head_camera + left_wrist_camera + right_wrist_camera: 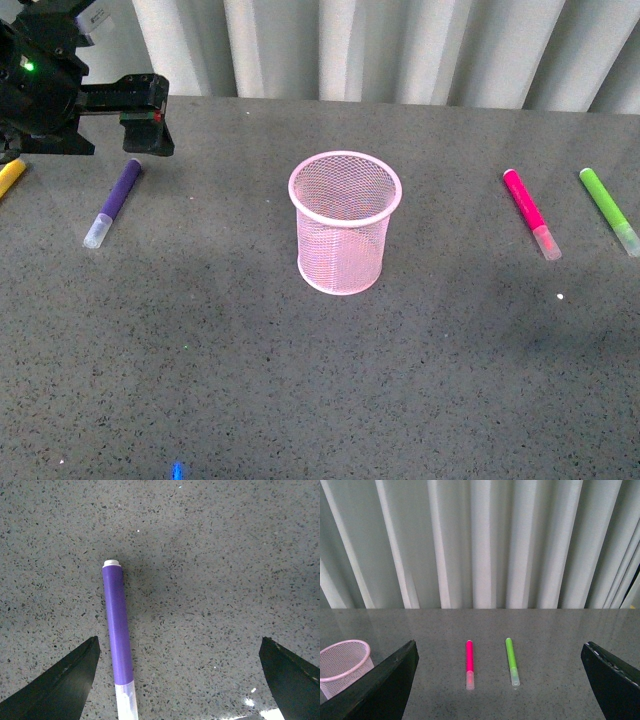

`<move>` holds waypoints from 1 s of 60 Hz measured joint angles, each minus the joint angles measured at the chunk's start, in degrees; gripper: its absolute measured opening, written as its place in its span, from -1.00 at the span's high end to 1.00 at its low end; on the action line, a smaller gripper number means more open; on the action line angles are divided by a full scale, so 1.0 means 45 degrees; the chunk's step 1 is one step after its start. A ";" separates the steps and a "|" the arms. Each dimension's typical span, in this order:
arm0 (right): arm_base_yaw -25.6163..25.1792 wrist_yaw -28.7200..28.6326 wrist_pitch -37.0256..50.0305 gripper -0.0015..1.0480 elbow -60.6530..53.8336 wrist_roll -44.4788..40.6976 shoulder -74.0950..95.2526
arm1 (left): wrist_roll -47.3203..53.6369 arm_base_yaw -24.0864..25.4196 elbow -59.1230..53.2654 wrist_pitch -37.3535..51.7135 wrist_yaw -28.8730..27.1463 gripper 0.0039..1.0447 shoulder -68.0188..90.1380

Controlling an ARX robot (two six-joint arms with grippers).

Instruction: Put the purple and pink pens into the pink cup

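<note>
Shows the pink cup (340, 250) upright at the middle of the grey speckled table (300, 400), mouth up. Shows the purple pen (113, 203) lying flat well to the left of the cup, pale cap toward the robot, with a yellow marker (10, 178) farther left at the frame edge. Has the left gripper (155, 112) over the far end of that purple pen, fingers spread wide and clamped on nothing. In the left wrist view, sets the purple pen (118, 630) between the two dark fingertips of the left gripper (178, 647), nearer one of them and touching neither. Shows the pink pen (530, 213) flat well to the right of the cup, cap toward the robot, and a lime-green marker (610, 210) just beyond it, roughly parallel and apart. Leaves the right gripper out of the front view. In the right wrist view, shows the right gripper (500, 650) with fingers wide apart, gripping nothing, the pink pen (469, 662) and green marker (512, 661) ahead on the table, the cup (345, 665) at the edge, and a pale pleated curtain (485, 540) behind.
</note>
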 joint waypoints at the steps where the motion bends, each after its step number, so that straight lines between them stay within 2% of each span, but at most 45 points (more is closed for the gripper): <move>1: 0.0000 0.0000 0.0000 -0.87 0.0000 0.0000 0.0000 | 0.0015 0.0015 0.0102 -0.0053 -0.0029 -0.88 0.0117; 60: 0.0000 0.0000 0.0000 -0.87 0.0000 0.0000 0.0000 | 0.0777 0.0588 0.2535 -0.0733 -0.0447 -0.88 0.2807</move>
